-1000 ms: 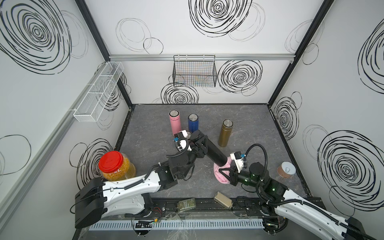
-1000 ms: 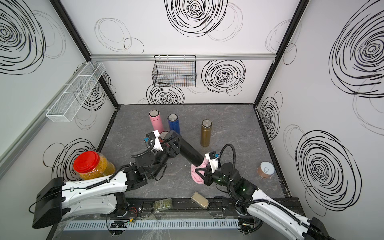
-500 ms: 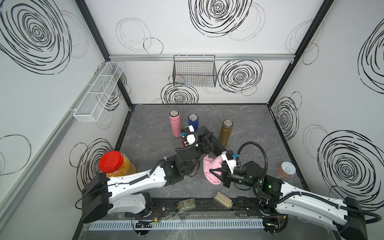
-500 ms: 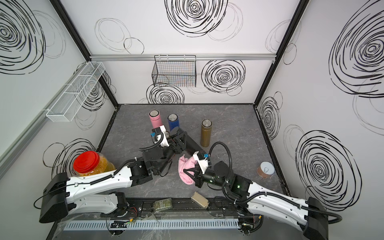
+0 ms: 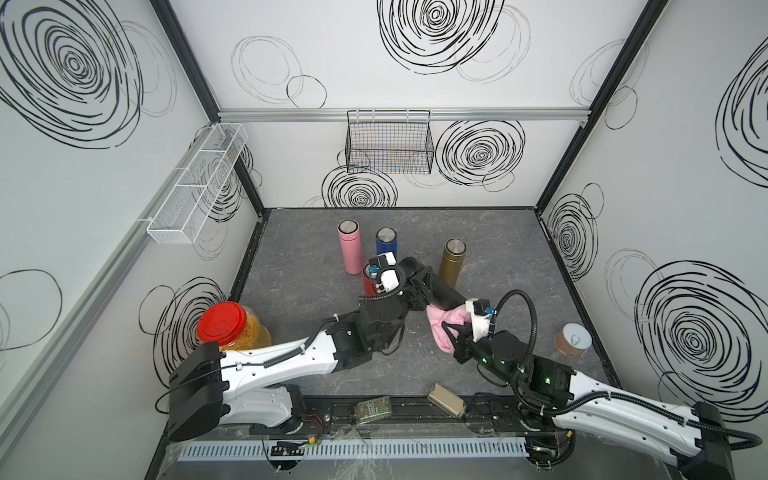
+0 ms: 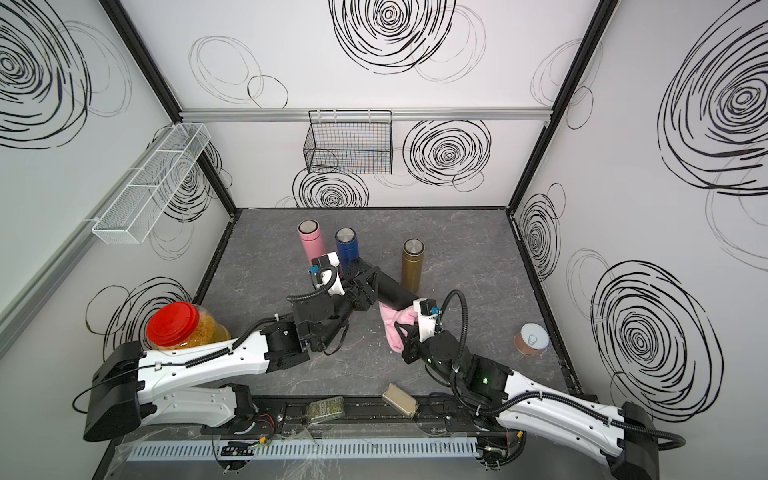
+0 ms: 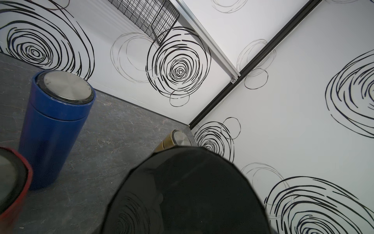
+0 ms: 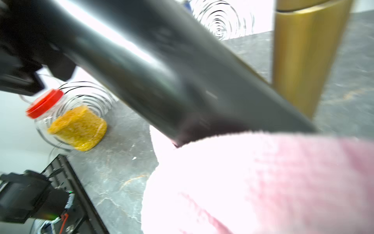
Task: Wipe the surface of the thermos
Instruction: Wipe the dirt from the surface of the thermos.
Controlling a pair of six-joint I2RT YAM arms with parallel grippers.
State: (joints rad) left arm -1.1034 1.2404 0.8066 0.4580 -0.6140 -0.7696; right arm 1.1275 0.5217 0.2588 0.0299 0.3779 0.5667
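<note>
Grey tabletop; left claw tight on thermos, right claw on cloth

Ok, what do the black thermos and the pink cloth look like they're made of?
The black thermos is probably metal under a smooth, glossy black coat: a bright streak of light runs along its body, though the coat hides what lies beneath. The cloth looks like soft, matte terry or microfibre: its edge is fuzzy, and in a top view it hangs in limp folds.
</note>
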